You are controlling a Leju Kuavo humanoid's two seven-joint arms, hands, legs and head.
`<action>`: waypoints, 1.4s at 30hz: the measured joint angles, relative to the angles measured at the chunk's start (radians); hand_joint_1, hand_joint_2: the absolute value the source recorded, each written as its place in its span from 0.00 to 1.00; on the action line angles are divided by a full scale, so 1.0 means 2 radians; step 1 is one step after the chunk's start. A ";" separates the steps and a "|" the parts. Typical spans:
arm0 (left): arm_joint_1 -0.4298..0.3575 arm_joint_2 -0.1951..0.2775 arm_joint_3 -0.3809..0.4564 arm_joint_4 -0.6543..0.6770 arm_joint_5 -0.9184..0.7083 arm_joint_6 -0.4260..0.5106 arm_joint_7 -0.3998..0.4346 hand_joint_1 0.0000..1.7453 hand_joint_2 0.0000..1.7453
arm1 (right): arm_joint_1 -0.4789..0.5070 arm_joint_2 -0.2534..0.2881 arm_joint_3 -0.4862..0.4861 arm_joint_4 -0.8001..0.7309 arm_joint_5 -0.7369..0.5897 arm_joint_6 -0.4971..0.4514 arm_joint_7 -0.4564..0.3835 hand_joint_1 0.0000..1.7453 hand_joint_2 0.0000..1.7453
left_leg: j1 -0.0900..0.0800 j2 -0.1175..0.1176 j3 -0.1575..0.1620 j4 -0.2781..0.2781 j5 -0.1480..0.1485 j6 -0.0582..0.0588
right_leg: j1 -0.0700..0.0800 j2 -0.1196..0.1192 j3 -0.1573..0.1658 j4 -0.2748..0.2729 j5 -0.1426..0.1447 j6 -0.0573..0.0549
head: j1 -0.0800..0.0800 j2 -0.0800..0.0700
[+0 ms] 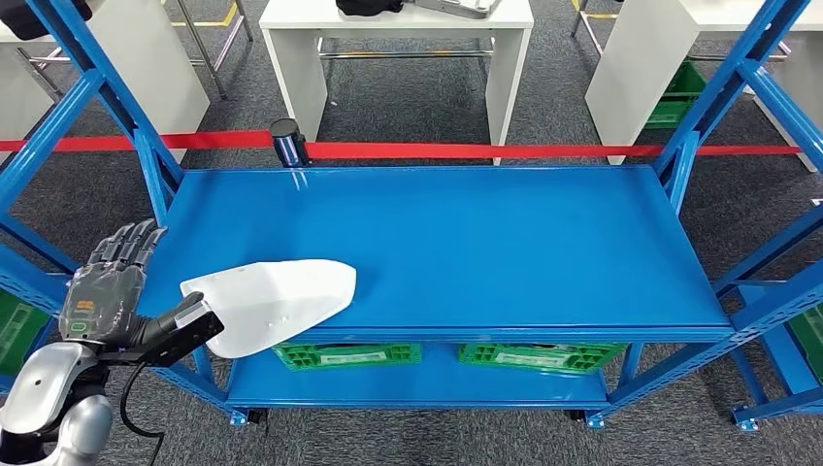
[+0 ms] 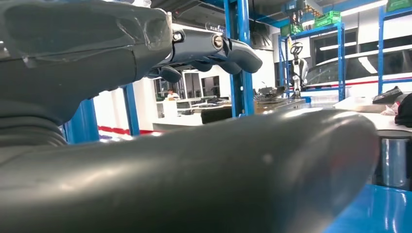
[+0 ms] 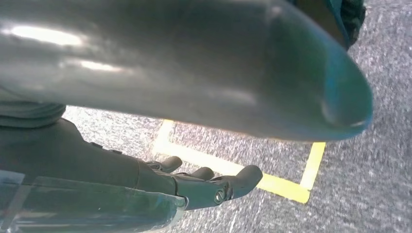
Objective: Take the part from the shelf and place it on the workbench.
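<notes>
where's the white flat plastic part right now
In the head view, the white flat plastic part lies on the blue shelf's front left corner, beside the left hand.

Bright even light; wrist views blurred close up.

Green crates (image 1: 347,355) below; red tape (image 1: 485,150) beyond
</notes>
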 joint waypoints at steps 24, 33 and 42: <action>0.051 -0.066 -0.006 -0.026 0.229 0.040 -0.071 0.00 1.00 | 0.012 0.013 0.011 -0.041 0.000 0.034 -0.001 0.00 0.00 | 0.001 0.000 0.007 -0.009 0.003 0.015 | -0.001 0.000 -0.035 0.077 -0.030 0.017 | 0.002 0.000; 0.069 -0.089 0.011 -0.048 0.255 0.036 -0.074 0.00 1.00 | 0.011 0.027 0.007 -0.068 0.000 0.036 -0.001 0.00 0.00 | 0.001 -0.001 -0.017 0.049 -0.036 -0.006 | -0.003 0.000 0.003 0.000 -0.001 -0.005 | 0.000 0.000; 0.086 -0.111 0.027 -0.048 0.261 0.030 -0.064 0.00 1.00 | 0.010 0.043 -0.001 -0.085 0.000 0.038 0.007 0.00 0.00 | -0.001 0.001 0.003 0.008 -0.007 0.006 | 0.003 0.000 0.003 0.000 -0.001 -0.004 | 0.000 0.000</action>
